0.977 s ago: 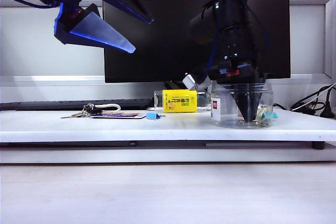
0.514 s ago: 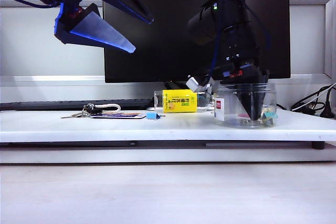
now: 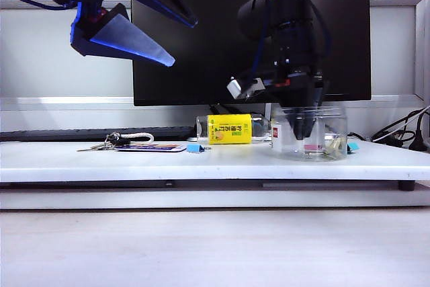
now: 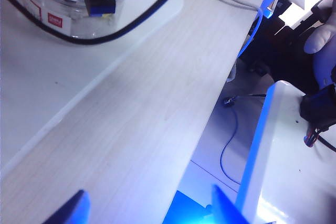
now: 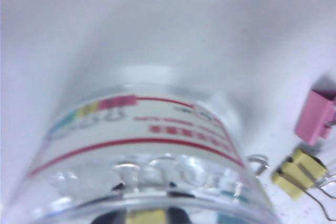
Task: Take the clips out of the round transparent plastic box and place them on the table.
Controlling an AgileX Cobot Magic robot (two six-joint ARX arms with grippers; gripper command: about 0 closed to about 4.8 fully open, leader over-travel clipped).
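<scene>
The round transparent plastic box stands on the right part of the white table; in the left wrist view the box shows its red-marked label. My right gripper reaches down into it, slightly open above a yellow clip seen blurred just behind the box's rim. Another yellow clip lies on the white surface beside the box. My left gripper hangs open and empty high above the table's left side, its fingers spread wide.
A pink clip lies by the loose yellow one. A teal clip sits right of the box. A yellow-labelled container, a small blue clip and keys with a card lie mid-table. Cables run at the far right.
My right gripper has risen inside the box and shifted slightly left. The box rocked and settled a little to the left. The left arm has stayed still.
</scene>
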